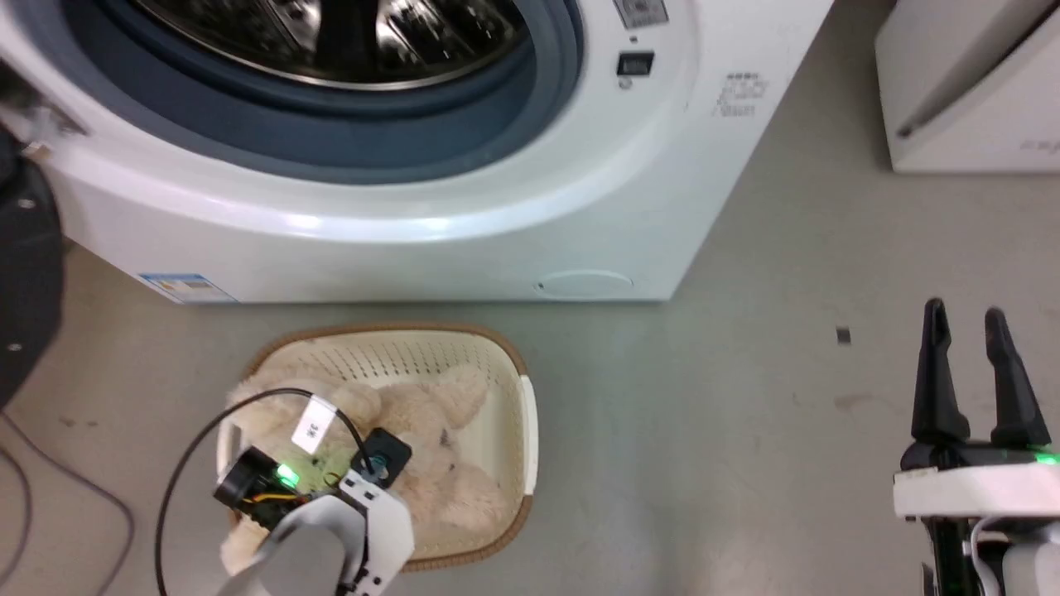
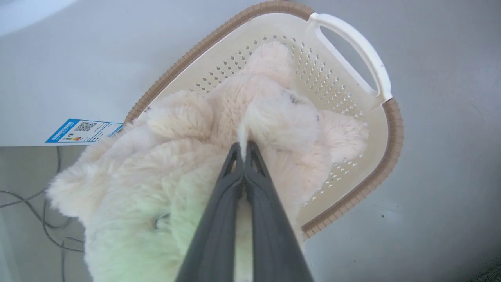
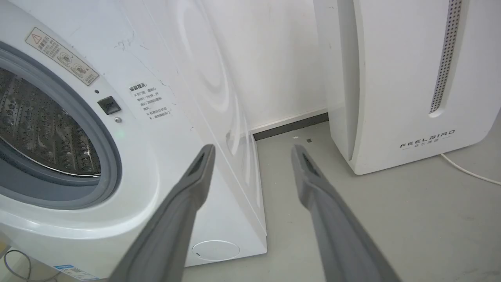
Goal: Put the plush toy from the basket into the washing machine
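Observation:
The cream-beige plush toy lies in the cream-white basket on the floor before the washing machine, whose porthole stands open onto the steel drum. In the left wrist view the toy bulges over the basket's brown rim, and my left gripper is shut on a tuft of its fur. In the head view the left wrist hides those fingers. My right gripper hangs open over bare floor at the right, and its wrist view has it pointing at the washer's right corner.
A white appliance marked FEELBIRD stands to the right of the washer, and its corner is also in the head view. The dark round door hangs open at the left. Cables trail on the floor at the left.

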### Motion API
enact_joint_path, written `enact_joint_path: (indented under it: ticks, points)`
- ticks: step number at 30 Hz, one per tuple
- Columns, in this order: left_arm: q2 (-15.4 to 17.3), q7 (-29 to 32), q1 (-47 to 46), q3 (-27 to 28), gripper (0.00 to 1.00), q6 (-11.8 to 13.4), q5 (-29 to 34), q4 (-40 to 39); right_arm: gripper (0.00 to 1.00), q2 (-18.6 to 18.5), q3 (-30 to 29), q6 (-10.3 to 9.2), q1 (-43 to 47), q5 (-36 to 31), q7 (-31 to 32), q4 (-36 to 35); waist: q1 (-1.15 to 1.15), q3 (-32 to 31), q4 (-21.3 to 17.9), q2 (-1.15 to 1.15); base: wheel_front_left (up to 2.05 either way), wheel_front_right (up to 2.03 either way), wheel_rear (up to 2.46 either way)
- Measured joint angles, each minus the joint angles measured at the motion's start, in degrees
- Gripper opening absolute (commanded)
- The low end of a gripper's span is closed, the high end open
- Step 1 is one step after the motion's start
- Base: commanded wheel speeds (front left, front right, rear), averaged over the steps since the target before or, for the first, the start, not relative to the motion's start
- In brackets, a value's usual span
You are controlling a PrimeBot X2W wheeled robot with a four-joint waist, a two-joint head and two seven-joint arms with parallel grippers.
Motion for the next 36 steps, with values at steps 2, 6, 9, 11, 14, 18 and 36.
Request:
enact_joint_path:
  ticks: [2,6,9,11,14,18,36]
  points:
    - [-0.8,-0.1,0.8,0.2,0.0,0.6,-0.6,-0.6,1.0,0.0,-0.1,0.0,1.1,-0.1,0.0,0.1,0.0,-1.7,0.6,0.0,0.0,0.0,0.0]
    - [-1.8,-0.1,2.5,0.8,0.0,1.5,-1.9,-2.7,1.0,0.0,-0.4,0.0,2.9,-0.6,0.0,0.5,0.0,-4.9,1.7,0.0,0.0,0.0,0.0]
    - [-2.2,-0.4,4.0,1.5,0.0,2.3,-3.3,-6.2,1.0,0.0,-0.4,0.0,4.3,-1.0,0.0,0.6,0.0,-7.1,2.3,0.0,0.0,0.0,0.0]
    - [-2.3,-0.5,5.1,1.8,0.0,2.6,-3.8,-8.4,1.0,0.0,-0.4,0.0,5.2,-1.0,0.0,0.7,0.0,-8.5,2.6,0.0,0.0,0.0,0.0]
    - [-2.1,-0.5,6.9,2.4,0.0,3.1,-4.5,-11.8,1.0,0.0,-0.3,0.0,6.4,-1.0,0.0,0.9,0.0,-10.4,3.0,0.0,0.0,0.0,0.0]
    - [-1.6,-0.5,9.1,3.1,0.0,3.7,-5.4,-16.4,1.0,0.0,-0.3,0.0,7.4,-1.0,0.0,1.0,0.0,-12.6,3.5,0.0,0.0,0.0,0.0]
    - [1.5,-0.5,9.8,10.6,0.0,6.7,-9.5,-34.6,1.0,0.0,0.3,0.0,8.9,-1.0,0.0,0.9,0.0,-14.3,4.2,0.0,0.0,0.0,0.0]
